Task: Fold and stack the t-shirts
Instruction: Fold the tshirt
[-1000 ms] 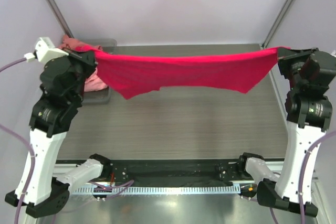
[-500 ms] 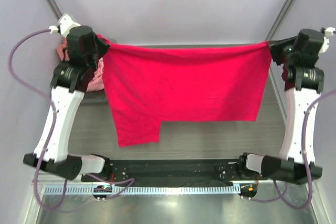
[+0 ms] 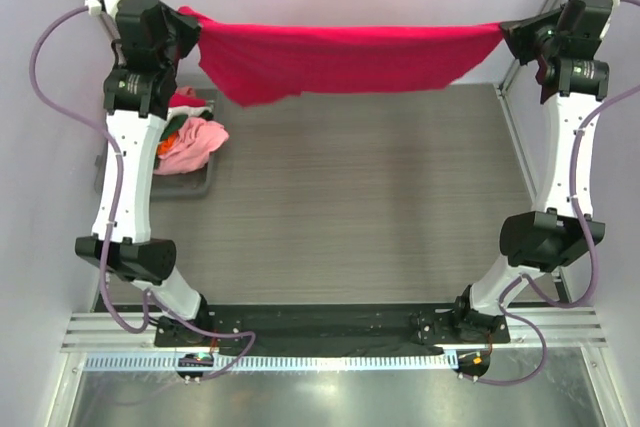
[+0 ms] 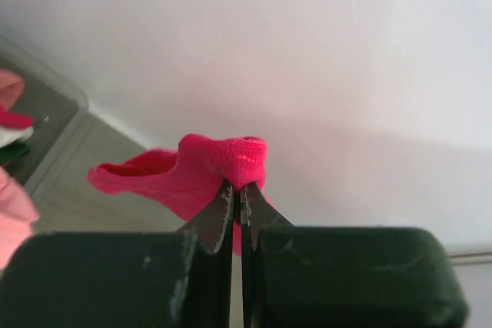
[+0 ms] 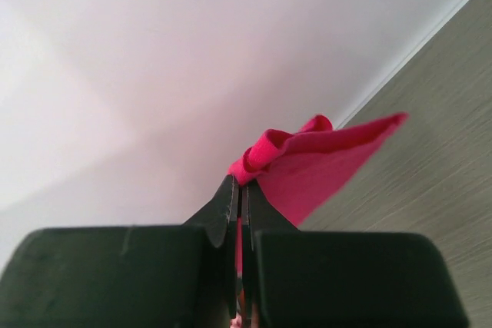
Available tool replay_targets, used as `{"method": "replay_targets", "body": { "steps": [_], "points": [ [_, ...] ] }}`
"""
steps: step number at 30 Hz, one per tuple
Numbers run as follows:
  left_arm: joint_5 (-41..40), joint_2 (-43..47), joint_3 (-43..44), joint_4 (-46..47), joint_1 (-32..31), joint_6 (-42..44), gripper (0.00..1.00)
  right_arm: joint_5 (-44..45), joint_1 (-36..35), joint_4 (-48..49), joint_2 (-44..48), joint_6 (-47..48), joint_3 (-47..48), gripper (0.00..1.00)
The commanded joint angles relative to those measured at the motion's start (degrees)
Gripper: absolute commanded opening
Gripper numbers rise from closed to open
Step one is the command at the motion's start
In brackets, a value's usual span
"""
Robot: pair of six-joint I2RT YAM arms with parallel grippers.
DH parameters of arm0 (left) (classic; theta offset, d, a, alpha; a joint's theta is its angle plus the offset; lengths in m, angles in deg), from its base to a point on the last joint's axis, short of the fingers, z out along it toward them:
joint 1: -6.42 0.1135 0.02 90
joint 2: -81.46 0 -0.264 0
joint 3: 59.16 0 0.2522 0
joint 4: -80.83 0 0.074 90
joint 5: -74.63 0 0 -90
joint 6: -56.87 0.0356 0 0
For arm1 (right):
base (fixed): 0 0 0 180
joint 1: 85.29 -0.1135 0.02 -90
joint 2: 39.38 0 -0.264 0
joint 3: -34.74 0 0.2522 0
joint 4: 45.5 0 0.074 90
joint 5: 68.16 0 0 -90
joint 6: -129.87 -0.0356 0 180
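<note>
Above far edge of counter (image 3: pixel 350 207): red tee (image 3: pixel 340 55) stretched between left tool (image 3: pixel 190 23) and right tool (image 3: pixel 506 35), each clamped on a corner. Arms just swung back; cloth swept rearward. Likely flattening swing; folding not begun.

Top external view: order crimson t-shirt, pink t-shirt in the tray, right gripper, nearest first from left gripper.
1. crimson t-shirt, pinched in the left gripper
2. pink t-shirt, in the tray, left side
3. right gripper, far right, on the shirt's other end
</note>
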Motion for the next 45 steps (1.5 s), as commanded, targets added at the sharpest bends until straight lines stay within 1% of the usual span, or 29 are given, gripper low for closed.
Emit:
{"method": "replay_targets", "body": {
  "steps": [1, 2, 3, 4, 5, 6, 7, 8, 11, 12, 14, 15, 17, 22, 23, 25, 30, 31, 33, 34, 35, 36, 37, 38, 39, 40, 42, 43, 45],
  "points": [
    [5.0, 3.2, -9.1, 13.6, 3.1, -1.7, 0.0, -3.6, 0.5, 3.8, -1.4, -0.8, -0.6, 0.01],
    [6.1, 4.2, -18.0, 21.0, 3.6, -2.9, 0.0, -4.9, 0.5, 5.6, -1.4, -0.8, -3.1, 0.01],
    [7.1, 5.5, -21.6, 23.9, 3.8, -3.0, 0.0, -5.8, 0.6, 7.4, -1.4, -1.4, -9.3, 0.01],
    [7.8, 5.8, -24.4, 25.8, 3.9, -3.0, 0.0, -7.1, 0.7, 10.5, -0.9, -1.5, -12.5, 0.01],
    [8.0, 6.0, -29.7, 27.7, 3.8, -3.0, 0.0, -7.3, 0.7, 12.0, -0.6, -1.5, -15.8, 0.01],
    [8.3, 6.4, -32.1, 28.5, 3.9, -2.8, 0.0, -7.3, 0.8, 13.3, -0.2, -1.1, -22.2, 0.01],
    [8.9, 7.4, -35.3, 29.5, 3.9, -2.8, 0.0, -7.0, 1.0, 15.7, 0.3, -0.7, -25.4, 0.01],
    [9.0, 8.3, -41.4, 31.6, 3.9, -2.8, 0.0, -7.0, 1.3, 17.0, 1.5, -0.5, -28.6, 0.01],
    [9.0, 12.7, -52.4, 38.2, 3.9, -3.5, 0.0, -7.5, 3.0, 21.9, 4.3, 0.8, -44.1, 0.01],
    [8.9, 14.1, -59.5, 39.7, 3.9, -3.9, 0.0, -7.7, 3.4, 23.0, 5.0, 1.1, -47.0, 0.01],
    [9.0, 17.4, -65.4, 42.2, 3.9, -4.1, 0.0, -8.9, 4.4, 25.6, 6.7, 2.1, -54.5, 0.01],
    [9.4, 18.6, -70.2, 42.8, 3.8, -4.1, 0.0, -8.9, 4.5, 26.0, 8.8, 3.0, -56.7, 0.01],
    [10.0, 21.9, -75.5, 44.5, 3.8, -3.8, 0.0, -7.1, 4.6, 26.0, 11.4, 5.3, -60.8, 0.01],
    [11.7, 29.7, -91.0, 45.6, 3.8, -3.9, 0.0, -5.1, 5.1, 26.3, 21.0, 8.0, -75.0, 0.01],
    [11.9, 32.5, -93.2, 45.6, 3.8, -4.0, 0.0, -5.1, 5.1, 26.6, 22.1, 8.3, -79.0, 0.01],
    [13.0, 35.3, -96.3, 45.3, 3.8, -3.5, 0.0, -4.2, 5.1, 27.3, 26.7, 9.3, -82.7, 0.01],
    [12.0, 45.7, -103.2, 37.4, 3.7, -3.4, 0.0, 1.9, 5.2, 25.0, 38.5, 9.3, -93.6, 0.01],
    [11.6, 49.9, -104.1, 34.0, 3.8, -4.0, 0.0, 3.4, 5.1, 23.6, 40.3, 9.0, -94.7, 0.01],
    [11.0, 54.5, -106.3, 31.1, 3.7, -5.7, 0.02, 5.0, 5.2, 22.1, 45.8, 8.3, -97.5, 0.05],
    [10.6, 58.9, -106.9, 27.6, 3.7, -6.2, 0.04, 6.6, 5.2, 20.2, 47.9, 7.6, -98.2, 0.1],
    [8.7, 61.5, -107.6, 25.4, 3.7, -7.1, 0.15, 7.6, 5.2, 19.1, 50.8, 7.0, -99.1, 0.31],
    [8.2, 63.8, -108.0, 23.4, 3.8, -7.9, 0.27, 7.7, 5.2, 17.8, 52.7, 6.3, -99.6, 0.43],
    [7.8, 68.4, -108.2, 20.8, 3.7, -7.8, 0.39, 9.9, 5.2, 16.9, 54.2, 5.4, -100.0, 0.5],
    [6.1, 70.4, -108.3, 18.5, 3.8, -7.8, 0.5, 11.0, 5.1, 16.3, 55.7, 5.0, -100.5, 0.57],
    [4.8, 72.4, -108.3, 16.2, 3.7, -8.0, 0.72, 11.5, 5.2, 15.9, 58.4, 4.9, -100.7, 0.6],
    [3.5, 76.2, -108.3, 12.3, 3.8, -8.4, 0.81, 11.7, 5.2, 15.7, 59.3, 5.2, -100.7, 0.61],
    [1.0, 79.3, -107.6, 7.8, 3.8, -7.9, 0.92, 13.0, 5.2, 14.9, 60.6, 5.9, -99.5, 0.63],
    [0.5, 80.6, -107.2, 7.1, 3.8, -6.8, 0.93, 13.1, 5.1, 14.8, 60.3, 6.7, -98.7, 0.63],
    [0.8, 82.5, -105.9, 6.8, 3.7, -5.3, 1.0, 12.8, 5.1, 15.0, 59.1, 10.6, -95.8, 0.63]
  ]
}}
